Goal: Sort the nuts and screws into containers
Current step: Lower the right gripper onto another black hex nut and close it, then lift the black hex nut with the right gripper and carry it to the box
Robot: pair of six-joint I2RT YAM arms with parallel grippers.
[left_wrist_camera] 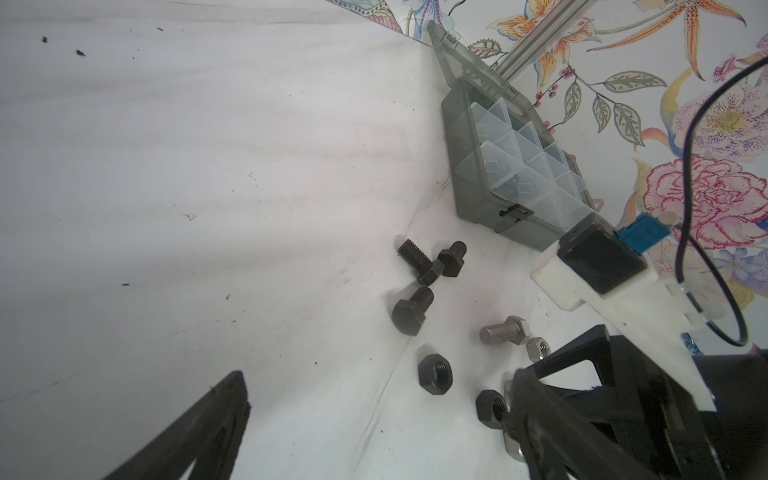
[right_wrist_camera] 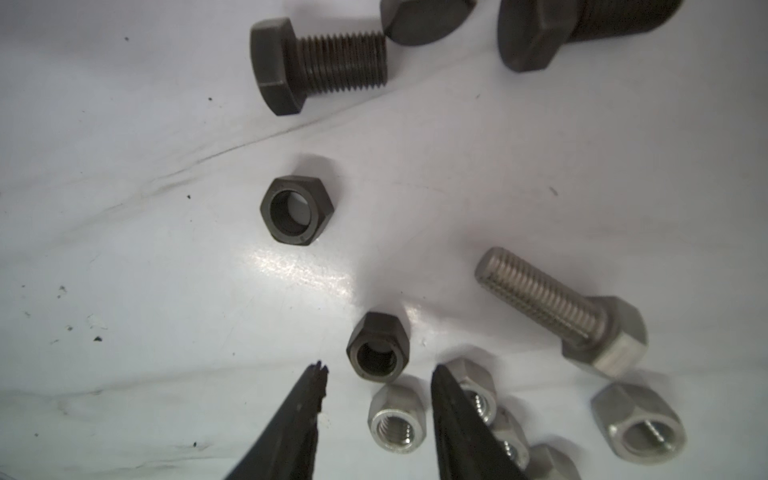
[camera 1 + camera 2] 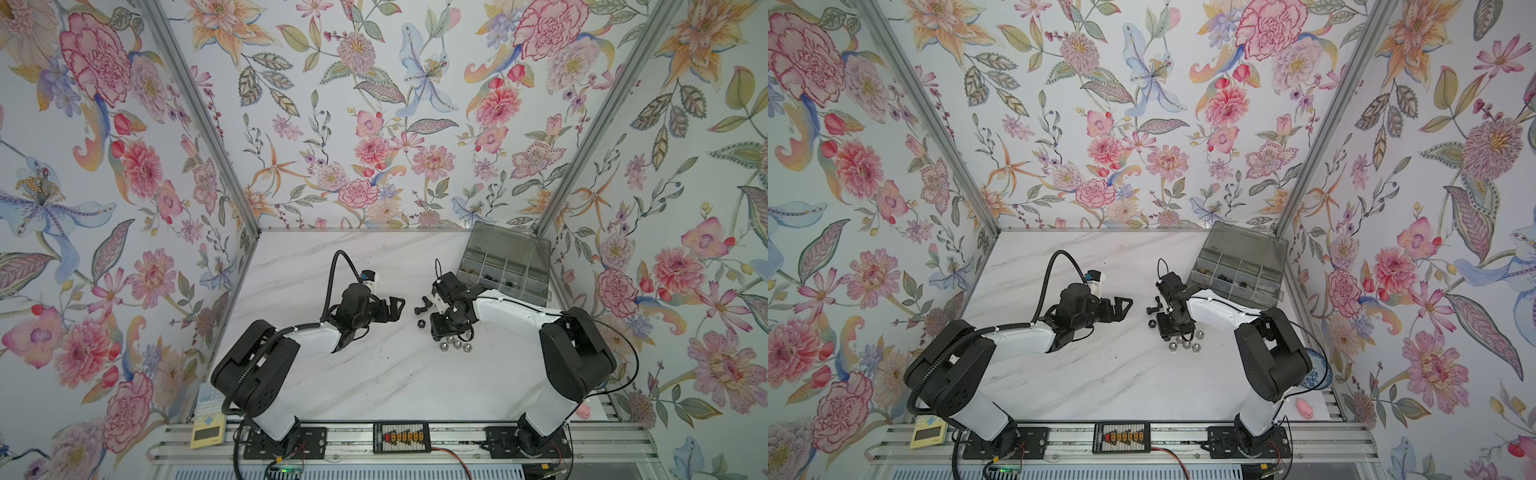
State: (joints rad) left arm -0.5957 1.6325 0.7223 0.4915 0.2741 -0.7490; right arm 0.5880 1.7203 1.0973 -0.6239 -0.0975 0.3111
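Note:
Loose screws and nuts lie mid-table in both top views. Black screws and a silver bolt lie on their sides. Two black nuts and several silver nuts sit nearby. My right gripper points down over them, open, with one silver nut standing loose between its fingers. My left gripper hovers open and empty left of the pile. The smoky-grey organiser with its containers stands lid-up at the back right.
A blue-and-white bowl and a pink toy sit behind the right arm's base. A yellow timer lies at the front left. Floral walls enclose the marble table on three sides.

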